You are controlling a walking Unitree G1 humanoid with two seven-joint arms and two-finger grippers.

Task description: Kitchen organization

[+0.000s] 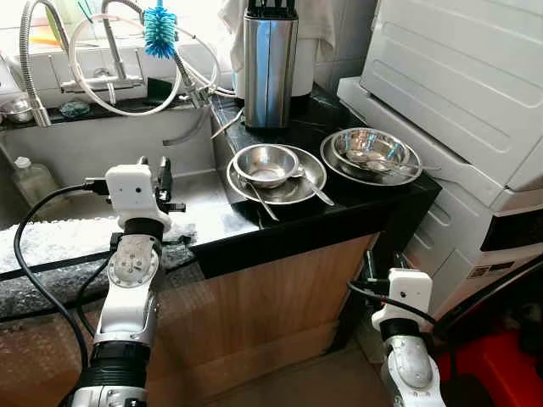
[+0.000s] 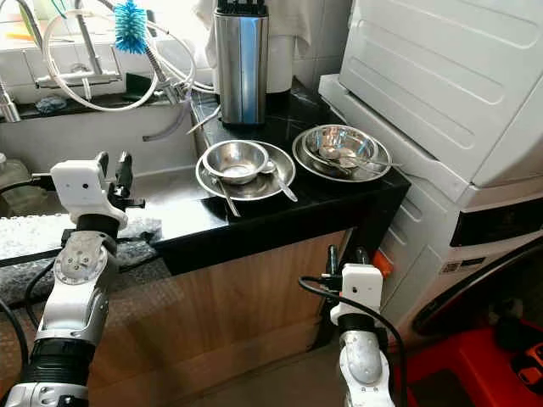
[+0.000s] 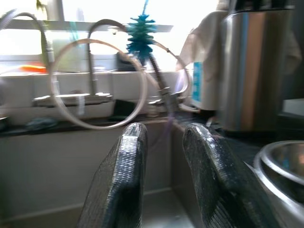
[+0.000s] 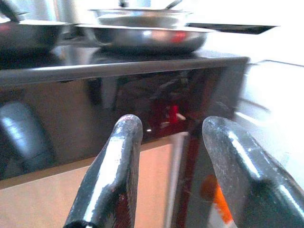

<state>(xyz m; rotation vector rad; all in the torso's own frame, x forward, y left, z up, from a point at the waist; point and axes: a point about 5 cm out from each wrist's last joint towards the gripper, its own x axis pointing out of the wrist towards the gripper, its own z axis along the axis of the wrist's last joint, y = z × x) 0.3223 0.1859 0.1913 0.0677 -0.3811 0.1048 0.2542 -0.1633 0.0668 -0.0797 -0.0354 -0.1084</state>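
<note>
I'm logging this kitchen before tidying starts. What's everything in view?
Steel plates: two, silver, side by side on the black counter.
Steel bowls: three, silver, one on each plate and a small one behind the sink.
Spoons: several, silver, in the dishes.
Knife holder: one, steel, behind the dishes.
Bottle brush: one, blue, by the tap.
Sink: one, left of the counter.
Appliance: one, white, right.
Left gripper: open, raised at the sink's edge.
Right gripper: open, low before the counter's front.

A black counter (image 1: 339,203) is carried on a wooden cabinet (image 1: 271,305); a sink (image 1: 110,144) is lit by a bright window (image 3: 95,14); a white appliance (image 1: 458,85) is set beside.
</note>
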